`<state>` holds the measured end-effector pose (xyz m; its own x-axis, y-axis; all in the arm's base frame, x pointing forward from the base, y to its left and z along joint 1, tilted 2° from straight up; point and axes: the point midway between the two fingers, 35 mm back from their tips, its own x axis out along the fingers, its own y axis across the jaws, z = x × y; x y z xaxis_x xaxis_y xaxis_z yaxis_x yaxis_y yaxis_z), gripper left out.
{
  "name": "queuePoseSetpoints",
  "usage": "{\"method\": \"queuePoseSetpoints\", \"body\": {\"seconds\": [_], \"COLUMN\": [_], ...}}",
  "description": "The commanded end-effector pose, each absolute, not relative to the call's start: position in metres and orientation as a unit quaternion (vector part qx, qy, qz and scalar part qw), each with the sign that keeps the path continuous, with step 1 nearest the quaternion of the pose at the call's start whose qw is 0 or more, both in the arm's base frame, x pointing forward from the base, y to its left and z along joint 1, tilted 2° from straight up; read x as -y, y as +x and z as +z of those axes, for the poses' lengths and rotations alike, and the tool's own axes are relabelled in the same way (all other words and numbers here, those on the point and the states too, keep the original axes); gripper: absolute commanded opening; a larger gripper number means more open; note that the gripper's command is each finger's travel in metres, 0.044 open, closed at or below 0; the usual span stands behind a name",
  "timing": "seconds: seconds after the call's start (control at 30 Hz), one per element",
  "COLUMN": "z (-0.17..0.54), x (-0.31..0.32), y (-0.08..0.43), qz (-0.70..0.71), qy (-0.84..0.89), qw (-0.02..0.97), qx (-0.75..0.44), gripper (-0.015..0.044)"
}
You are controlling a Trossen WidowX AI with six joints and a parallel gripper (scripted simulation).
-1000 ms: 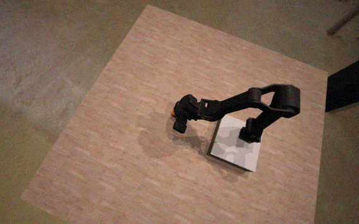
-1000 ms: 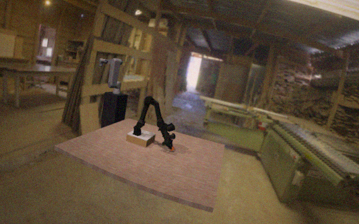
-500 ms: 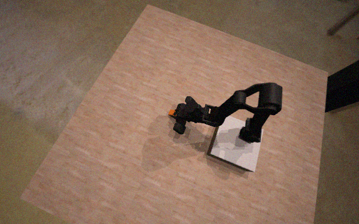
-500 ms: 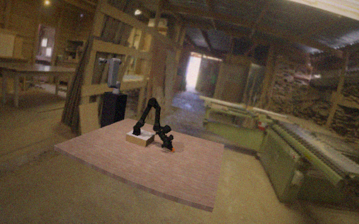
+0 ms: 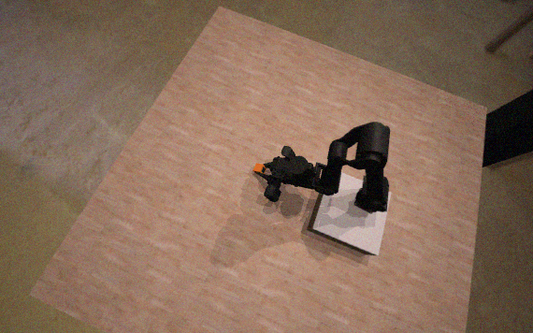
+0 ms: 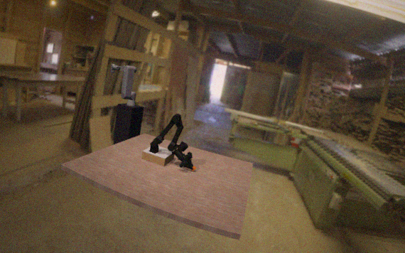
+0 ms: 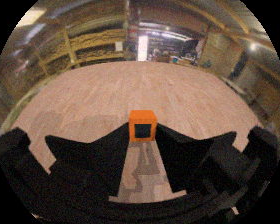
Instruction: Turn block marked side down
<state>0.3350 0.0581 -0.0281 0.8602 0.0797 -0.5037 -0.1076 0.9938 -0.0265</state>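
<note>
A small orange block [image 5: 258, 167] [image 6: 194, 168] [image 7: 142, 117] is held between the fingertips. Its marked side, a dark square [image 7: 142, 131] framed in orange, faces back toward the wrist camera; a plain orange side shows on top in the wrist view. My gripper [image 5: 261, 169] [image 6: 192, 168] [image 7: 141, 125] is shut on the block and slants forward and down, low over the table [image 5: 181, 196] [image 6: 205, 202] [image 7: 81, 95]. The block looks very near the table top; whether it touches is too small to tell. Its underside is hidden.
The arm's base stands on a white-topped box [image 5: 359, 236] [image 6: 165, 153] behind the gripper. A black stand [image 5: 525, 123] [image 6: 128, 122] is beyond the table's edge behind the base. The arm's shadows fall on the table beside the gripper.
</note>
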Motion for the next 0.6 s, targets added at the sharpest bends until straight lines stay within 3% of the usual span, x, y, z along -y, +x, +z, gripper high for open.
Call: {"method": "queuePoseSetpoints", "body": {"seconds": [0.0,0.57], "z": [-0.0279,-0.0269], "x": [-0.0565,-0.0564], "y": [0.3294,0.3289], "qz": [0.048,0.048], "qy": [-0.029,-0.028], "qw": [0.968,0.970], "qx": [-0.246,-0.235], "gripper": [0.0000,0.0000]}}
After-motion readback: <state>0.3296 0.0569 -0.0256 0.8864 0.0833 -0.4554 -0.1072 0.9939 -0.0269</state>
